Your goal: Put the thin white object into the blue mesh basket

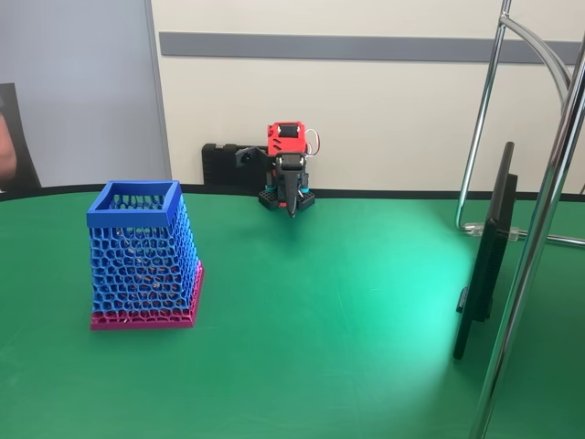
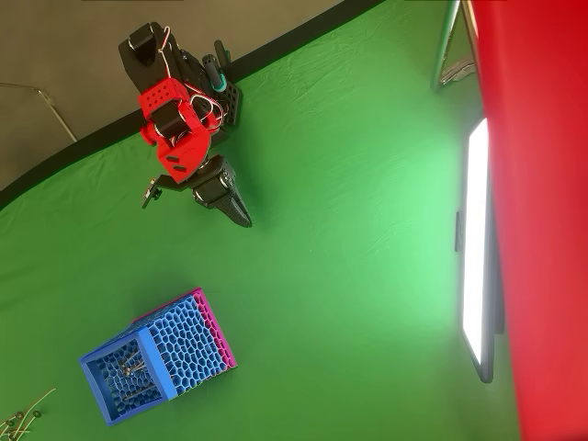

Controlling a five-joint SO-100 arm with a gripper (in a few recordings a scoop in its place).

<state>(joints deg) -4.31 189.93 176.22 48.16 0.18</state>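
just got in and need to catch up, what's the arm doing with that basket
Nothing is being handled right now. The red arm sits folded at the back of the green table, its gripper pointing down, apparently shut and empty. The blue mesh basket stands upright, well apart from it. In the overhead view some thin pale sticks seem to lie inside the basket, and the wrist view shows a few more on the table.

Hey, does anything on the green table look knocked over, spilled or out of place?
Nothing stands out. The blue mesh basket stands upright on its pink base, apart from the red arm, whose claw points down at the table's far edge. Thin whitish sticks lie beyond the basket in the wrist view.
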